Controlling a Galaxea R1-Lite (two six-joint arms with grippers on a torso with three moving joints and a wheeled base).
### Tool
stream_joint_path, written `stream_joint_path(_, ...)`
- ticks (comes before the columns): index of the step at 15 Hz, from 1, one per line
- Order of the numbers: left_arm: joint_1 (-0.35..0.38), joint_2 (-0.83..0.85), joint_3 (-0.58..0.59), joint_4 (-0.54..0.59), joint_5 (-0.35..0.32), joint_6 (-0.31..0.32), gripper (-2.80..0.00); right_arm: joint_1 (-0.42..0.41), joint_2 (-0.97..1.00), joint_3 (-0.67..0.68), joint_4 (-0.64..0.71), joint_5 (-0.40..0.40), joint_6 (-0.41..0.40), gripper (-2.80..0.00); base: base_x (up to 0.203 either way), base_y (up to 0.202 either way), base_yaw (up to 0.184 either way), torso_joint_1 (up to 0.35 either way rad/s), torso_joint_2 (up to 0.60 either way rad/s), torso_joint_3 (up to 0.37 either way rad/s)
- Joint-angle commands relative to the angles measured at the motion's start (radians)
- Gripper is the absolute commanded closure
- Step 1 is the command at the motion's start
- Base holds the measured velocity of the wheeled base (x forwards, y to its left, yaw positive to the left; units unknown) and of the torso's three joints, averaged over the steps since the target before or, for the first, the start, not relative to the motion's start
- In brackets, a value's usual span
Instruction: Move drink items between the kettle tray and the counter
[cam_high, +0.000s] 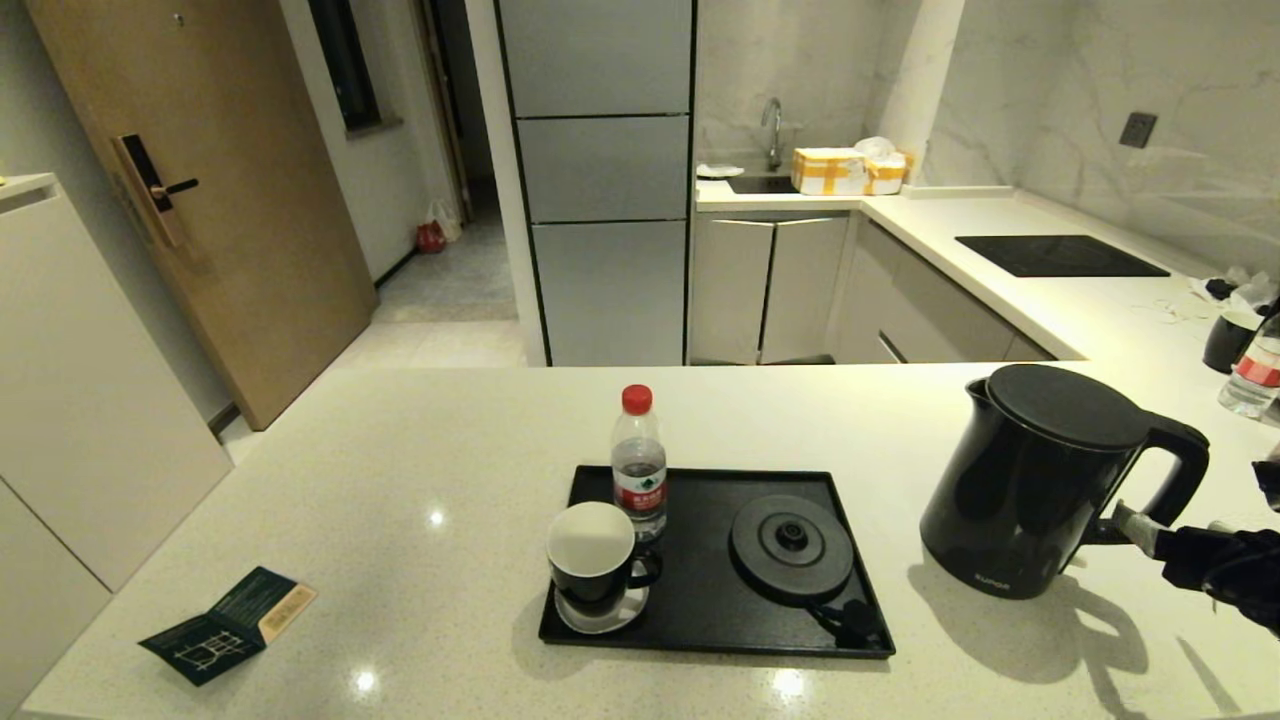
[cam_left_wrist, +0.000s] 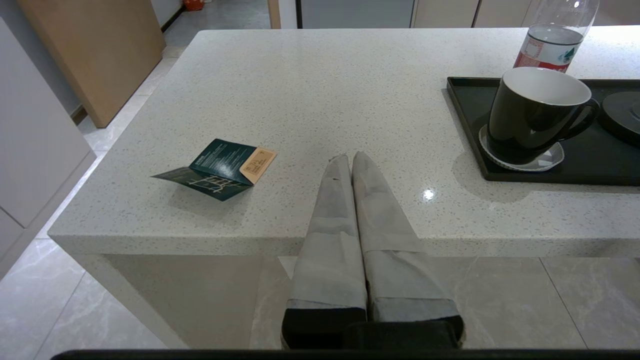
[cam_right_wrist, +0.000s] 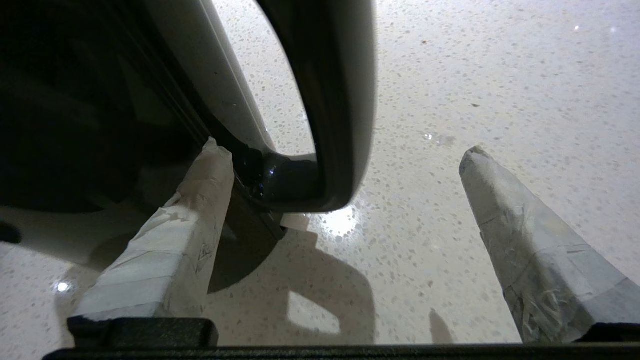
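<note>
Tall matte-black electric kettle (cam_high: 1040, 480) stands on the speckled off-white worktop (cam_high: 400, 470), right of the flat black rectangular tray (cam_high: 700, 620). My right claw (cam_right_wrist: 345, 155), spread wide, straddles its handle base; I should centre before clenching. Left claw (cam_left_wrist: 350, 162) parked, clenched. Tray holds round base disc (cam_high: 790, 548), black mug (cam_high: 592, 555), water bottle (cam_high: 639, 465)

A matte-black kettle (cam_high: 1040, 480) stands on the speckled off-white counter (cam_high: 400, 470), near a black tray (cam_high: 700, 620) holding a red-capped bottle (cam_high: 639, 462) and a seemingly white-lined black mug (cam_high: 592, 558).
</note>
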Motion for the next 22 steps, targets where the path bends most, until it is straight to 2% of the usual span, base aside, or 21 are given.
stream_joint_path(1,0.001,0.000,0.000,0.000,0.000,0.000,0.00,-0.021,-0.040,0.020,-0.008,0.016,0.003,-2.80,0.000,0.000,0.000,0.000,0.00,0.000)
stream_joint_path(6,-0.001,0.000,0.000,0.000,0.000,-0.001,0.00,-0.032,-0.126,0.055,-0.008,0.062,0.026,-2.80,0.000,0.000,0.000,0.000,0.00,0.000)
stream_joint_path(8,0.001,0.000,0.000,0.000,0.000,0.000,0.00,-0.031,-0.258,0.064,-0.005,0.068,0.033,-2.80,0.000,0.000,0.000,0.000,0.00,0.000)
stream_joint_path(10,-0.001,0.000,0.000,0.000,0.000,0.000,0.00,-0.029,-0.397,0.054,0.061,0.069,0.034,-2.80,0.000,0.000,0.000,0.000,0.00,0.000)
stream_joint_path(11,-0.001,0.000,0.000,0.000,0.000,0.000,0.00,-0.027,-0.476,0.030,0.153,0.070,0.033,-2.80,0.000,0.000,0.000,0.000,0.00,0.000)
stream_joint_path(13,0.001,0.000,0.000,0.000,0.000,-0.001,0.00,-0.023,-0.724,-0.056,0.461,0.076,0.033,-2.80,0.000,0.000,0.000,0.000,0.00,0.000)
stream_joint_path(15,-0.001,0.000,0.000,0.000,0.000,0.000,0.00,-0.009,-1.003,-0.205,1.010,0.107,0.031,-2.80,0.000,0.000,0.000,0.000,0.00,0.000)
stream_joint_path(16,-0.001,0.000,-0.001,0.000,0.000,0.000,0.00,-0.003,-1.105,-0.308,1.274,0.132,0.032,0.00,0.000,0.000,0.000,0.000,0.00,0.000)
stream_joint_path(18,0.001,0.000,-0.001,0.000,0.000,-0.001,0.00,0.005,-1.226,-0.537,1.604,0.174,0.035,0.00,0.000,0.000,0.000,0.000,0.00,0.000)
stream_joint_path(22,-0.001,0.000,-0.001,0.000,0.000,0.000,0.00,0.024,-1.363,-0.944,2.080,0.214,0.040,0.00,0.000,0.000,0.000,0.000,0.00,0.000)
